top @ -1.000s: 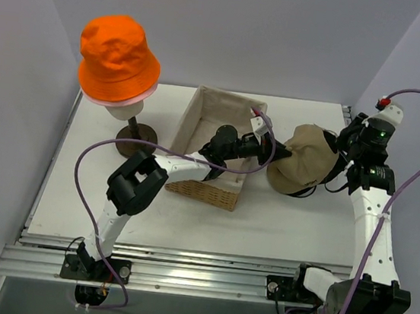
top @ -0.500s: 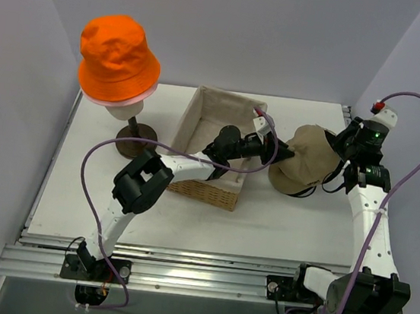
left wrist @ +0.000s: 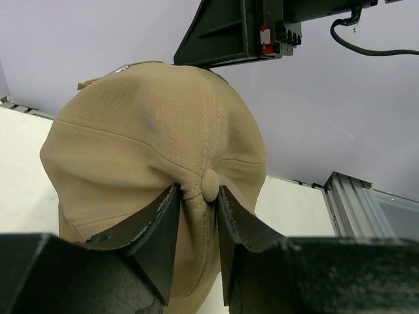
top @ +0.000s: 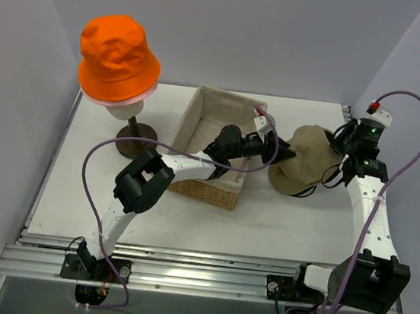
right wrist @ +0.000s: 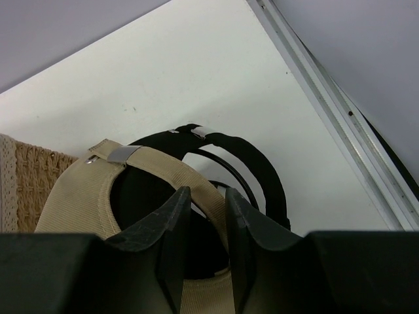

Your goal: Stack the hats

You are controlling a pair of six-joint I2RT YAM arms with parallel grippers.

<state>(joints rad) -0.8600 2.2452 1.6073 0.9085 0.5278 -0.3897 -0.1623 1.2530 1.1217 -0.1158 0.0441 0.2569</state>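
Tan cap (top: 307,160) hangs right of centre above the table (top: 285,227), just beside the basket (top: 204,193), and it's caught btwn both claws.

Left gripper (left wrist: 196,206): jaws narrow, pinching crown fabric right at the top button. Right gripper (right wrist: 204,212): also narrow, nipped onto the tan rear strap from the opp. side.

So the crown faces left toward the left arm and the opening faces right toward the right arm. The cap's axis runs roughly left-right across the table.

Black cap (right wrist: 252,163): its strap shows just behind the tan strap. It looks nested inside the tan one, but I can't say how deep.

The pile is far left, well apart, on the other side of the basket: orange bucket hat (top: 119,54) over pink hat (top: 121,102) on the mannequin head (top: 120,112). My read is the carry goes left and up over the basket, and the left arm is the nearer one.

Hard to make out:
- No "R" is visible.
- The black cap is mostly covered.
- The pink hat shows only as a thin rim.
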